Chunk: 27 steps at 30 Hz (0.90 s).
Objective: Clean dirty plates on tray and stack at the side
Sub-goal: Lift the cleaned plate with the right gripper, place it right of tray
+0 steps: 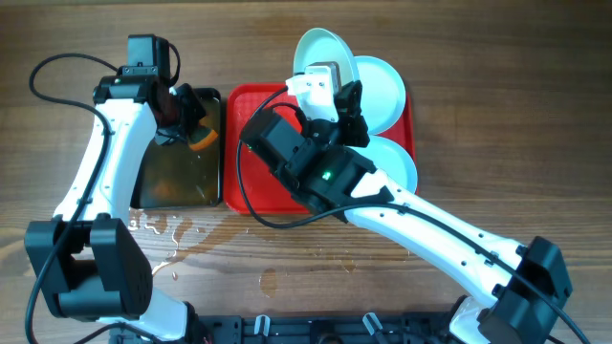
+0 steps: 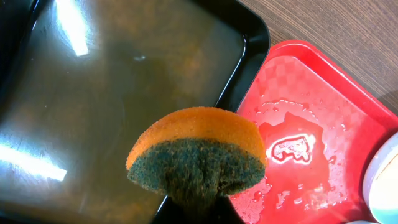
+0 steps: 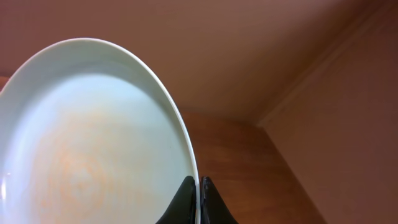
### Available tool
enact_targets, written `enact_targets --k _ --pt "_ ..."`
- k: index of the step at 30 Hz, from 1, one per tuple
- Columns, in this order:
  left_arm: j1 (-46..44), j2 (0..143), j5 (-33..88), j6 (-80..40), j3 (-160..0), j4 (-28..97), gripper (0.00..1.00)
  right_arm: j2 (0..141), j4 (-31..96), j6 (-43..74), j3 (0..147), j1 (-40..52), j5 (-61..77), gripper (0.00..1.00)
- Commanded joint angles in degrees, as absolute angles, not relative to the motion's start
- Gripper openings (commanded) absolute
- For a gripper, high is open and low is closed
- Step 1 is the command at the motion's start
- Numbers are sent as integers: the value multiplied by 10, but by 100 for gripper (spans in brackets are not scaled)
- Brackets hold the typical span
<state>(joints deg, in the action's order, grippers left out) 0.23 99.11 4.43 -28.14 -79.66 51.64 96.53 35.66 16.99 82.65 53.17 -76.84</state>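
My right gripper (image 1: pixel 328 69) is shut on the rim of a pale plate (image 1: pixel 318 46) and holds it tilted up over the far edge of the red tray (image 1: pixel 256 107). In the right wrist view the fingers (image 3: pixel 198 200) pinch the rim of that plate (image 3: pixel 81 149), which has faint orange smears. Two more plates lie on the tray's right side, one at the far right (image 1: pixel 384 88) and one nearer (image 1: pixel 400 164). My left gripper (image 1: pixel 187 126) is shut on an orange and green sponge (image 2: pixel 196 152) above the seam between the black tray and the wet red tray (image 2: pixel 311 93).
The black tray (image 1: pixel 182 177) with brownish water stands left of the red tray; it also shows in the left wrist view (image 2: pixel 124 81). Water puddles (image 1: pixel 177 234) lie on the wooden table in front of it. A plate edge (image 2: pixel 385 180) shows at the right of the left wrist view.
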Motion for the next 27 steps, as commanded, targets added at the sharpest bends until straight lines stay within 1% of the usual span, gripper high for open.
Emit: enact_targets --k 1,5,7,9,10,13,14,15,16,18,19,22,27 --pt "6 993 49 -274 -798 515 4 974 352 165 829 533 -792 4" --pt "6 993 49 -274 -798 515 4 974 352 165 829 533 -783 4" --pt "6 993 49 -274 -798 515 4 974 352 168 829 522 -710 4" --pt "6 993 49 -274 -798 515 4 973 352 199 829 480 -573 4" --pt "6 993 49 -274 -798 515 4 967 356 225 829 432 -464 4" --pt "6 993 49 -274 -798 515 4 949 372 251 829 300 -230 4" --pt "6 993 49 -274 -798 515 4 948 378 258 829 242 -163 4" --pt "6 993 49 -274 -798 515 4 949 393 268 829 161 -80 4" --pt "6 993 49 -274 -798 515 4 951 403 277 829 117 -47 4" --pt "6 993 49 -274 -798 515 4 959 427 282 828 5 5 4" --pt "6 993 49 -274 -798 515 4 972 444 286 827 -61 4 4" --pt "6 993 49 -274 -798 514 4 1009 449 300 791 -163 2 4" --pt "6 994 49 -274 -798 515 4 1054 426 302 721 -235 -2 4"
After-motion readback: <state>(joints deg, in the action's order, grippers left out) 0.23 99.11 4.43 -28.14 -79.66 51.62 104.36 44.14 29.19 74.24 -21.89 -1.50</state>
